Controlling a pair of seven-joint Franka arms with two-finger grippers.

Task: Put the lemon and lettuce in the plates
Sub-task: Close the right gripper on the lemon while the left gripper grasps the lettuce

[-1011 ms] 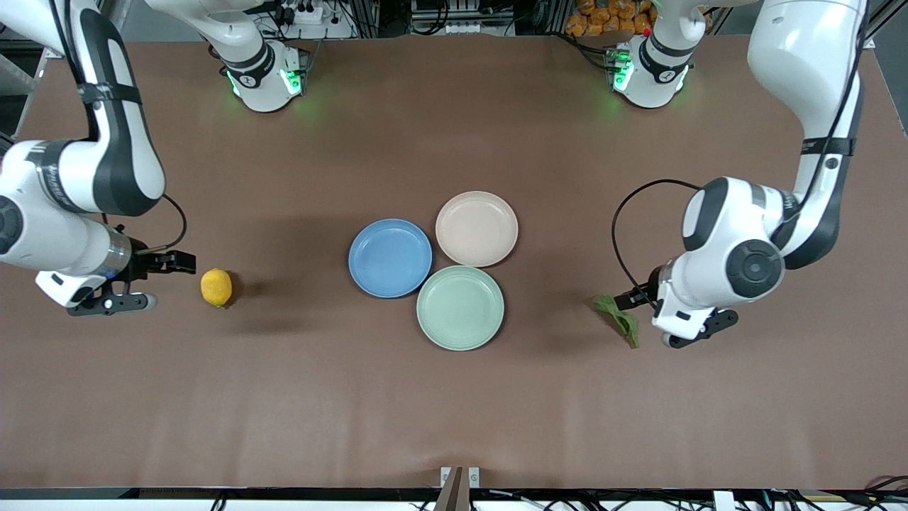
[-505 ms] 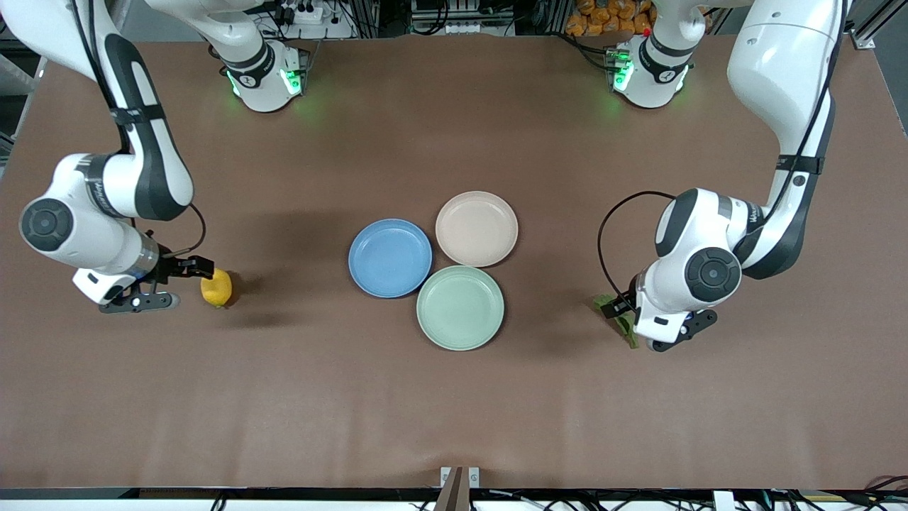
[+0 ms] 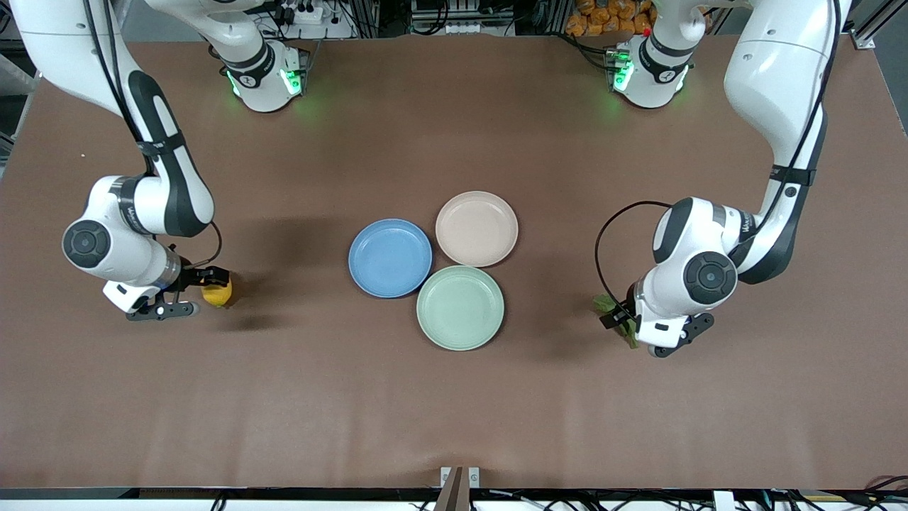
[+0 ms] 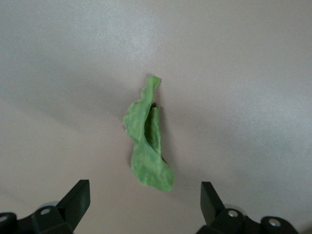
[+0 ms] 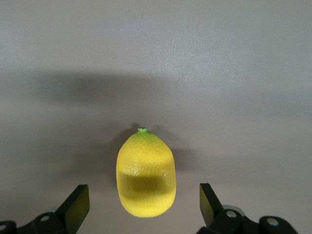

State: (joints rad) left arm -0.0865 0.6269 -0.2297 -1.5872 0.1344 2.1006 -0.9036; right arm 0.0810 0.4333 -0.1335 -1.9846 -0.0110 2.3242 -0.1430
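Right gripper [image 5: 141, 207] fingers spread wide over small oval yellow lemon [image 5: 145, 174] on brown tabletop [image 3: 454, 397], left gripper [image 4: 145, 204] fingers equally wide over wrinkly green lettuce leaf [image 4: 147, 153], apparently untouched, blue round plastic plate [image 3: 389, 257] and beige-pink plate [image 3: 477, 228] mid-table.

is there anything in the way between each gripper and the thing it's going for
Nothing visible. The right gripper is open over the lemon, which lies between its fingers with only bare table around. The left gripper is open over the lettuce, equally unobstructed.

Open table [image 3: 298, 397] around lemon [image 3: 218, 294] and lettuce [image 3: 616, 317]; three-plate cluster [image 3: 461, 308] mid-table.
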